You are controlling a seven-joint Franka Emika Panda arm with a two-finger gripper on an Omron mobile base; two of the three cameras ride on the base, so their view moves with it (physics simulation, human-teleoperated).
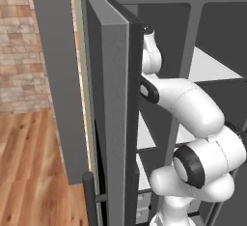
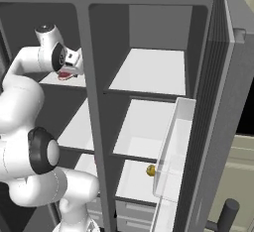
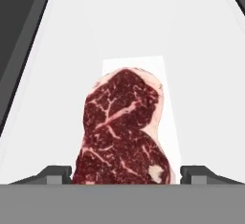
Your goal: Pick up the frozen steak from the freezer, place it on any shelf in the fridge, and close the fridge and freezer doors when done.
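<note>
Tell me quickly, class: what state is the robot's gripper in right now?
Gripper: open, fingertips either side of the frozen steak on the freezer shelf; not gripping it yet.

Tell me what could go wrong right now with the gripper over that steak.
1. The gripper straddles the steak near one end only, with small gaps at each fingertip; a grasp there might let it tilt or slip.
2. The steak lies flat on the freezer shelf, so the fingertips could scrape the board.
3. The arm reaches in close beside the freezer door and could brush it when pulling out.
</note>
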